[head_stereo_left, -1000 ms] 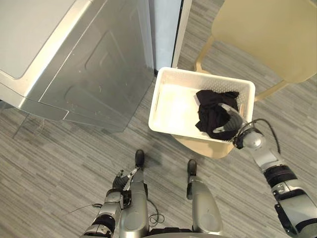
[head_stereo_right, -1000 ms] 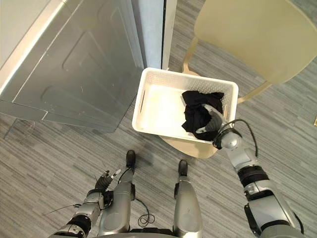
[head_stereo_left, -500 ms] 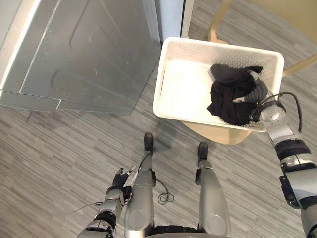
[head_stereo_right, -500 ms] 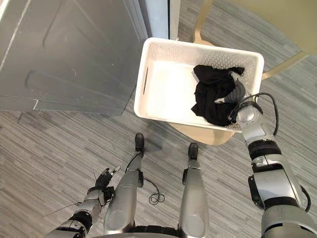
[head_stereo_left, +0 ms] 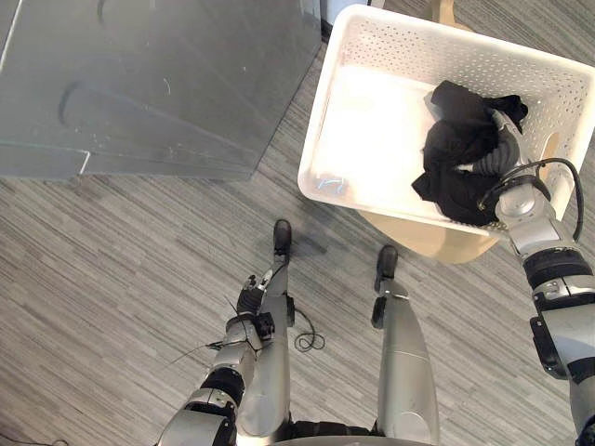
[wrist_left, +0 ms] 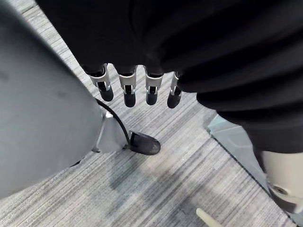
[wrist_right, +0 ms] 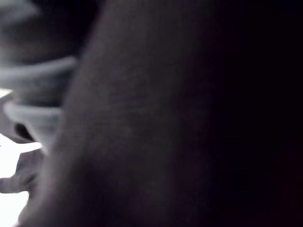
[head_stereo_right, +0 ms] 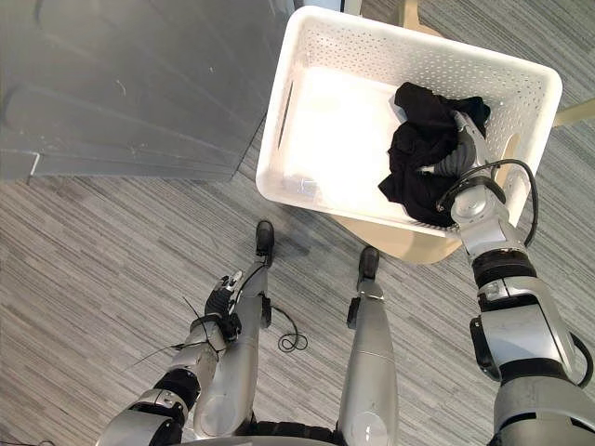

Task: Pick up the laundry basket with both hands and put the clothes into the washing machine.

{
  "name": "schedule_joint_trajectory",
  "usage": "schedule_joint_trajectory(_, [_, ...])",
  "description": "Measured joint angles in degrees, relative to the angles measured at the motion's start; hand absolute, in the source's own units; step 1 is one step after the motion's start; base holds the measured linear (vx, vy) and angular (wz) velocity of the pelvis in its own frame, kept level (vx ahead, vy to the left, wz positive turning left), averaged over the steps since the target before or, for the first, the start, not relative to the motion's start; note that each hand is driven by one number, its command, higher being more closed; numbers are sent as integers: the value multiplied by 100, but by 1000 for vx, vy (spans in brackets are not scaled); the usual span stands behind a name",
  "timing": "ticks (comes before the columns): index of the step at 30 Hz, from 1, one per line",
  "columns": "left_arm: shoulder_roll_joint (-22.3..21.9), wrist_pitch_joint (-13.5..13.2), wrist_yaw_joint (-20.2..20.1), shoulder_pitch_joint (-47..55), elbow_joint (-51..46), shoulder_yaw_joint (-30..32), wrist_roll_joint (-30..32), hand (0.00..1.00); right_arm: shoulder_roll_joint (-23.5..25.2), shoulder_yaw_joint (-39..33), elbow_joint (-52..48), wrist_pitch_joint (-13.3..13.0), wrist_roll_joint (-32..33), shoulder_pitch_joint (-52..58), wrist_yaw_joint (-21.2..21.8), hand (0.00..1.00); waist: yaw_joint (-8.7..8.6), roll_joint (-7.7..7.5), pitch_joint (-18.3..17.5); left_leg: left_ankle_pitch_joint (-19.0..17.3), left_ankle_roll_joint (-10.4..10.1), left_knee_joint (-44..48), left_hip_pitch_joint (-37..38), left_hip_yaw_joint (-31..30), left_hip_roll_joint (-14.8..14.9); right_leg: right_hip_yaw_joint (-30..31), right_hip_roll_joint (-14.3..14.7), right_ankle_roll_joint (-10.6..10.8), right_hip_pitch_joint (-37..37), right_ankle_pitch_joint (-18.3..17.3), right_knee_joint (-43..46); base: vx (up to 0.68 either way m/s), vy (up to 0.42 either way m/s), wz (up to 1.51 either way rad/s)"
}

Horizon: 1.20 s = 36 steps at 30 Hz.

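Sunk deeper than before, the right hand (head_stereo_right: 453, 160) is buried in black clothes (head_stereo_left: 451, 149) inside the white perforated plastic basket (head_stereo_left: 400, 42); its grip cannot be judged. The left hand (wrist_left: 125, 87) is shown straight-fingered and empty by its wrist view.

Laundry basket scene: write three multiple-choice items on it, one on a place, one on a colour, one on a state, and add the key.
1. Where in the laundry basket do the black clothes lie?
A. left side
B. middle
C. right side, where the right hand is

2. The laundry basket is:
A. blue
B. white
C. black

3. The left hand is:
A. open, holding nothing
B. shut on the basket's handle
C. shut on cloth

Key:
1 C: both eye views show the dark heap against the right wall, with the right hand in it.
2 B: its perforated walls are white.
3 A: the left wrist view shows straight fingers with nothing in them.
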Motion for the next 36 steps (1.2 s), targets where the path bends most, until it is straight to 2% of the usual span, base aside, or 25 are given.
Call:
schedule_joint_trajectory(2, [-7,3,5,4,3,118,1,0,119,0,-88,-7,-99,137,0,100,2,-68,-36,3,4,33,-4,114,30,9,-7,1,-10,-1,28,-39,-31,-1])
schedule_joint_trajectory(6, [26,50,16,14,20,319,6,0,623,2,-62,2,-167,446,132,100,19,-397,-214,-27,85,177,-21,157,23,48,-15,7,3,0,60,-9,-28,-2])
schedule_joint_trajectory(8, [25,60,36,11,18,332,5,0,836,-11,-52,6,-151,555,152,100,18,-469,-255,-23,91,182,-18,155,20,47,-18,11,23,3,66,16,-35,2])
schedule_joint_trajectory(12, [18,82,89,11,11,337,-21,0,1046,-160,40,43,234,708,259,100,47,-478,-260,-18,96,178,82,126,6,26,-28,38,153,19,48,15,-40,5])
schedule_joint_trajectory(14, [0,82,132,50,3,344,-95,0,1122,-428,109,150,413,798,260,100,60,-478,-260,-17,96,107,228,112,6,3,-28,38,302,19,14,13,-44,5])
schedule_joint_trajectory(16, [-10,82,127,117,-16,348,-153,0,1123,-840,145,243,679,925,249,100,58,-479,-260,-18,96,70,405,116,7,-7,-27,39,500,19,-59,18,-56,1])
schedule_joint_trajectory(20, [-34,92,128,216,-10,519,-203,0,1119,-1674,122,257,1229,1033,73,100,31,-482,-261,-19,94,-24,737,157,16,-1,-17,49,831,26,-177,19,-50,-2])
schedule_joint_trajectory(21, [-13,105,125,281,-1,519,-196,0,1079,-2032,122,257,1443,1033,-29,100,25,-484,-261,-20,91,-48,893,171,17,2,-14,57,993,30,-240,27,-49,-4])
schedule_joint_trajectory(27, [107,240,103,544,41,559,-186,0,603,-2975,147,258,1950,990,-164,100,20,-489,-260,-23,94,-204,1476,193,12,-2,-11,99,1599,58,-468,20,-26,0])
schedule_joint_trajectory(31, [291,299,-6,820,127,587,-29,0,299,-3217,99,267,2229,887,-166,100,2,-500,-260,-14,97,-491,1978,262,-3,55,-14,128,1977,74,-632,25,-26,-9])
schedule_joint_trajectory(32, [305,308,-9,870,141,616,17,0,269,-3228,38,277,2238,882,-167,100,-1,-500,-261,-15,97,-516,2051,279,-4,68,-14,134,2039,77,-657,31,-30,-12])
schedule_joint_trajectory(36, [363,383,-20,1218,146,1001,218,0,228,-3633,-1271,244,2362,959,-291,100,-138,-525,-314,-18,95,-706,2385,295,-32,113,-17,166,2325,82,-822,45,-31,-5])
